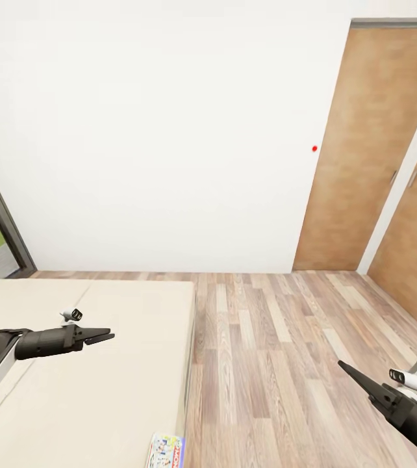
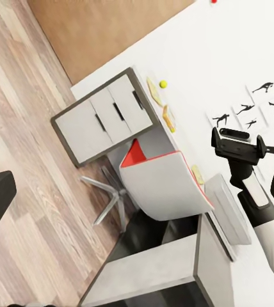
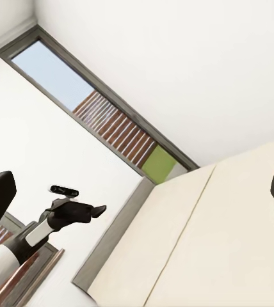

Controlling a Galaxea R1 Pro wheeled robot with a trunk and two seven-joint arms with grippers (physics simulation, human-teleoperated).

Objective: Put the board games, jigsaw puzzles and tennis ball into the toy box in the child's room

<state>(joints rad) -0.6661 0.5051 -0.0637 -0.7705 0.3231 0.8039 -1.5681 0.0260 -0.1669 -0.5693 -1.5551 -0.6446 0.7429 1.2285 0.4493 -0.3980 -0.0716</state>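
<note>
One board game (image 1: 166,452), a white printed box, lies on the cream bed (image 1: 85,377) at its near corner. My left gripper (image 1: 103,337) hovers open above the mattress, well beyond that box. Out over the wood floor, my right gripper (image 1: 351,374) is open and holds nothing. In the left wrist view the table (image 2: 105,118) shows with its three-drawer unit. On it are the tennis ball (image 2: 163,84), a yellow slab (image 2: 154,91), another flat item (image 2: 169,118) and the grey toy box (image 2: 230,217).
A brown door (image 1: 371,149) and a red wall knob (image 1: 314,148) lie ahead across the plank floor (image 1: 280,351). A white and red chair (image 2: 166,185) stands at the desk, beside a dark-framed white cabinet (image 2: 156,275). A window (image 3: 105,115) is beyond the bed.
</note>
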